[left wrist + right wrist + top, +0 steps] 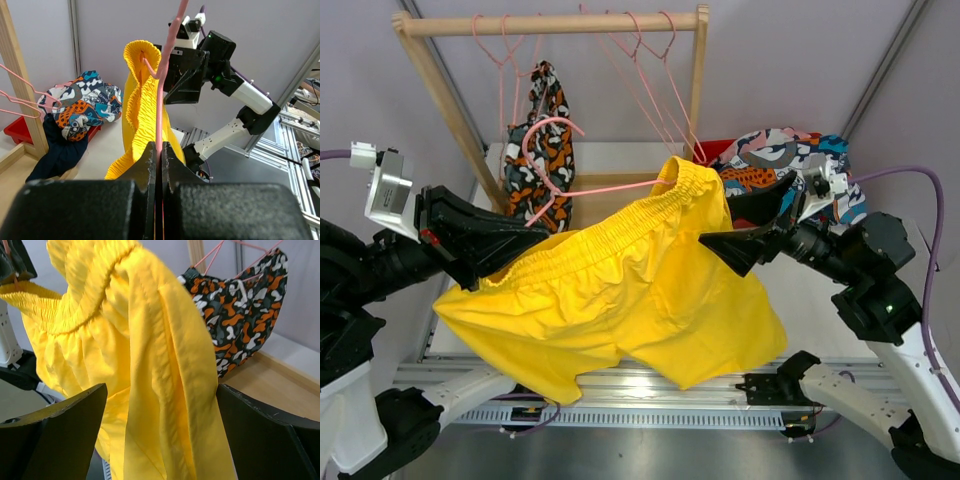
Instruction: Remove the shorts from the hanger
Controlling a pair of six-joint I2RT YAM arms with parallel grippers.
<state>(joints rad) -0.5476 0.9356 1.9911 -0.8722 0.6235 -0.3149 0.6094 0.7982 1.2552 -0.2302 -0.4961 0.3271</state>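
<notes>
Left gripper: the left gripper (533, 230), at centre left of the top view, is clenched on the pink hanger (620, 187); the left wrist view shows the wire pinched between the closed jaws at lower centre.
Right gripper: the right gripper (740, 230), right of centre, is released, with its fingers spread wide.
Yellow shorts: the yellow shorts (620, 290) fill the middle of the top view. The waistband is strung along the hanger and the legs droop toward the bottom edge.
Fabric between fingers: in the right wrist view a fold below the waistband hangs between the 2 spread fingers (whether either pad touches cloth cannot be told).
Rack: the wooden rack (550, 22) runs across the top, with the camouflage shorts (545, 140) hung at upper left and bare pink hangers (650, 60) beside them.
Already off: the blue-orange-white print shorts (775, 160) lie heaped at upper right.
Step in hand: likely closing on the fold and drawing the waistband off the wire.
Risk 1: a shallow pinch on loose cloth could slip, leaving the waistband on the hanger.
Risk 2: the elastic may snag on the hanger's end, so a hard pull could twist the wire in the left jaws or drag the hanger free.
Risk 3: the hanger's hook sits near the camouflage shorts, so a swing could catch that pair.
</notes>
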